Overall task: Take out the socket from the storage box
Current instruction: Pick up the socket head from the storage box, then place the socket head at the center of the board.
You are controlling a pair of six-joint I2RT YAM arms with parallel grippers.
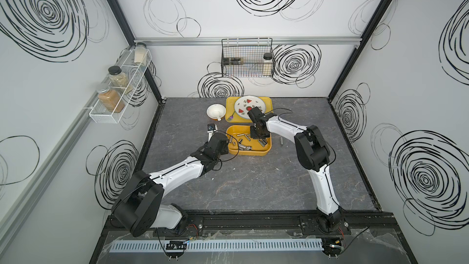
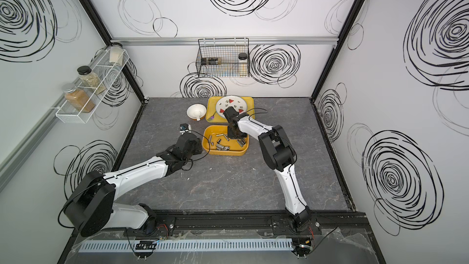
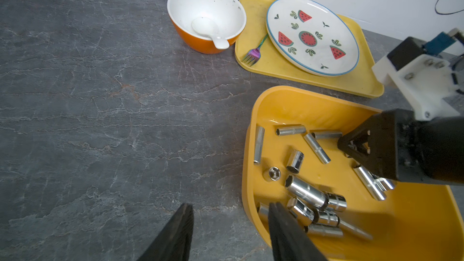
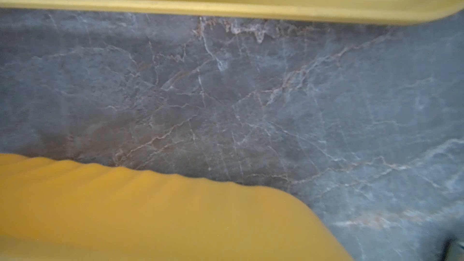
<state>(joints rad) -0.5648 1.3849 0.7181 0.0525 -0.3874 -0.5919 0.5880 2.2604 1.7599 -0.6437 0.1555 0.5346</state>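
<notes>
Fingers (image 3: 175,237) of the left gripper (image 3: 229,204) are held apart over the left wall of the box (image 1: 250,152), sockets (image 3: 307,192) are seen inside it, the right gripper (image 1: 256,137) is seen down among them, open or shut cannot be told, and the tray (image 3: 276,71) is set behind.

Log the storage box (image 1: 250,152) (image 2: 224,152) as a deep yellow-orange plastic tub, rectangular with rounded corners and raised walls. It sits upright and open-topped on the back half of the desk (image 1: 253,186), and you can see it in both top views. On its floor you have a loose scatter of chrome sockets (image 3: 305,192): slim long ones lie on their sides toward the back wall, thicker ones lie piled and touching toward the front wall, and one short socket (image 3: 274,173) stands on end with its opening up.
</notes>
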